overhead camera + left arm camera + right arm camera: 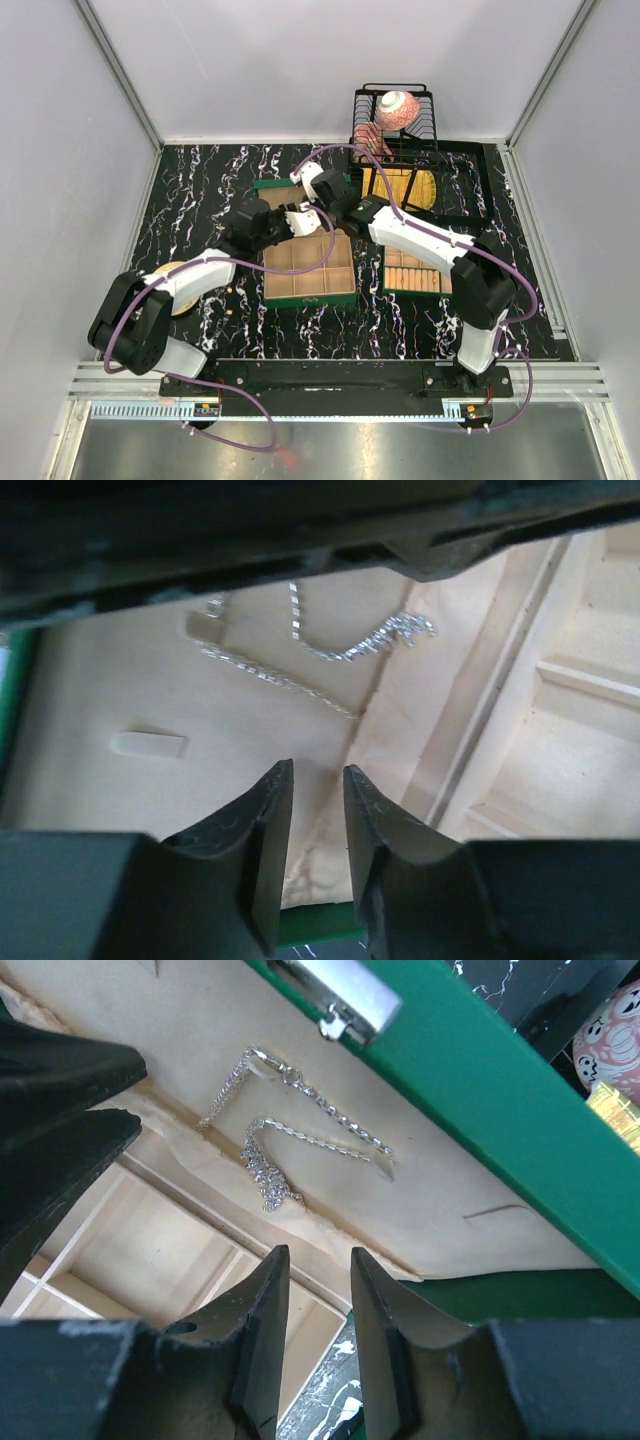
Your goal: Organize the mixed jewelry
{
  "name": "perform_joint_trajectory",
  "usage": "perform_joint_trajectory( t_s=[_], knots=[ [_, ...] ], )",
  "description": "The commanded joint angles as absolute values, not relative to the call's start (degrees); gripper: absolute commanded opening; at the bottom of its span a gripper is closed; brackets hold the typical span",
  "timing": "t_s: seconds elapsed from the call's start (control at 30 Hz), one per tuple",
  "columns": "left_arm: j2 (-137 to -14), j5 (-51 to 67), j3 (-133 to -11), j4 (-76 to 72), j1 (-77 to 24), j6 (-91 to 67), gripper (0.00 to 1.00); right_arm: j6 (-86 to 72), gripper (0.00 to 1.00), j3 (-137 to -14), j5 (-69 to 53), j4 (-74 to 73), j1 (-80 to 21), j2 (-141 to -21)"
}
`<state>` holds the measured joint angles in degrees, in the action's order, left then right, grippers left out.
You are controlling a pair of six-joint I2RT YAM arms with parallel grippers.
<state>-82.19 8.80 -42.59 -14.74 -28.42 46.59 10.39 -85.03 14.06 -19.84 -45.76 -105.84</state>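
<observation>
A silvery chain hangs hooked over small tabs on the beige lining of the open green lid (near its hinge crease). The left gripper and right gripper hover over it, each with fingers slightly parted and holding nothing.

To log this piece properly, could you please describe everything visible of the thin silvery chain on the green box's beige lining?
The thin silvery chain is fine-linked and metallic-looking. It hangs looped over small tabs on the beige lining inside the green box's open lid. One stretch is bunched into a small glittering clump beside the crease where the lid meets the compartmented base. Only the lining and its tabs touch it.
</observation>
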Motion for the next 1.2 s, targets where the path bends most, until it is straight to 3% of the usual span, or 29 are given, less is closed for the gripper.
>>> perform_joint_trajectory(
  t_s=[0.0, 0.53, 0.87, 1.17],
  knots=[
    [-78.0, 10.7, -45.6, -17.5, -28.7, 43.8, 0.36, 11.8, 0.37, -84.4, 14.8, -19.4, -46.2, -101.7],
    [-69.4, 11.2, -47.7, -9.6, -28.6, 34.7, 0.63, 13.2, 0.38, -80.3, 15.8, -19.9, -45.3, -97.0],
    [-63.5, 10.0, -52.3, 6.8, -26.5, 24.5, 0.85, 14.1, 0.48, -76.3, 12.9, -21.5, -43.2, -90.9],
    [-58.7, 7.7, -52.1, 18.0, -18.7, 20.1, 0.89, 18.3, 0.59, -70.8, 9.9, -23.5, -40.7, -84.6]
  ],
)
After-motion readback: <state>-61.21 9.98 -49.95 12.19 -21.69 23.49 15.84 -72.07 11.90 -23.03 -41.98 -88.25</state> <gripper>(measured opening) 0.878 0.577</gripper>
